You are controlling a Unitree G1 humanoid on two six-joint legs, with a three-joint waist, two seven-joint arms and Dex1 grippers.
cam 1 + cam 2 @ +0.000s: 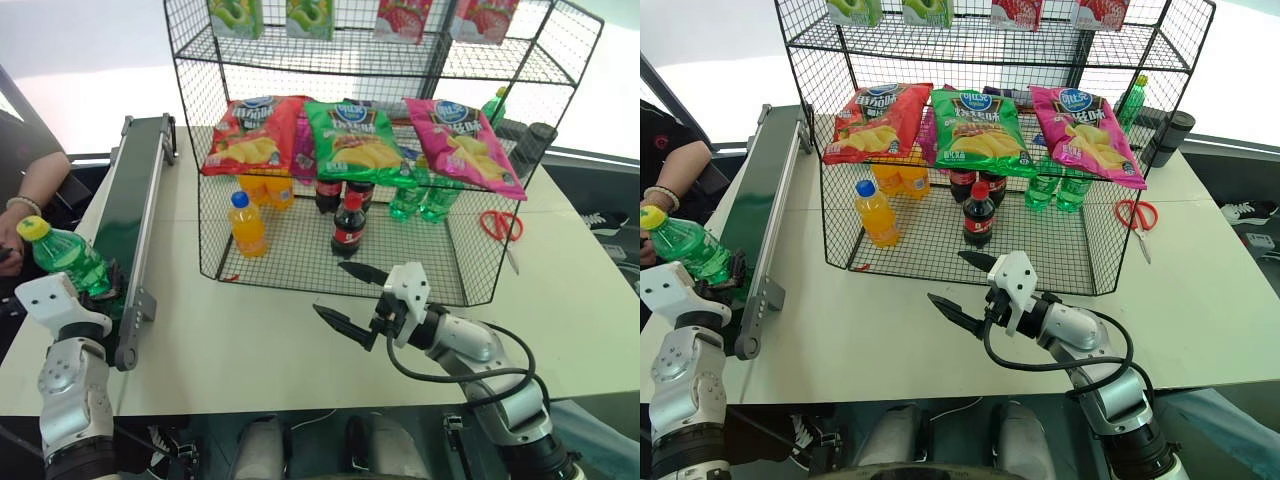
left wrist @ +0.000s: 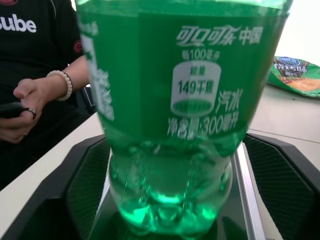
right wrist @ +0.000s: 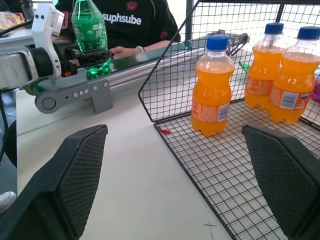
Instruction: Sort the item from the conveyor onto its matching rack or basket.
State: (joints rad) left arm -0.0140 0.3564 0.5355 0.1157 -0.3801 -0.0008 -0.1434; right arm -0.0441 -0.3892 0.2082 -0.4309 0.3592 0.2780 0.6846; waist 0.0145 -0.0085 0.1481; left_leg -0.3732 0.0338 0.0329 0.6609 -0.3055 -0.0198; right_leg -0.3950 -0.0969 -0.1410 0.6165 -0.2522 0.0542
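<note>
From the left eye view, a white table is being looked down upon. The green soda bottle (image 1: 62,255) is being gripped low on its body by the left gripper (image 1: 100,285) at the near end of the conveyor (image 1: 135,190), which runs along the table's left edge. The bottle is being kept upright, yellow cap on top, probably so that it can be lifted clear of the belt rails. The right gripper (image 1: 347,297) is being held with its jaws wide apart and nothing between them, over bare tabletop in front of the rack (image 1: 330,45).

From the right eye view, the rack's contents are being shown grouped by kind: chip bags (image 1: 980,125) in red, green and pink on the middle tier, and on the bottom tier orange-drink bottles (image 1: 877,213), cola bottles (image 1: 978,213) and green bottles (image 1: 1058,190). Grouping of this sort suggests the gripped bottle belongs beside those green ones. Red scissors (image 1: 1137,217) are lying to the rack's right.

From the left wrist view, the bottle is being seen close up between the black fingers; Chinese lettering and the figures "149" and "300" are being displayed on its label. A person's hand (image 2: 25,102) is resting behind it, under a black shirt reading "ube".

From the right wrist view, the shirt is reading "suphsube".
</note>
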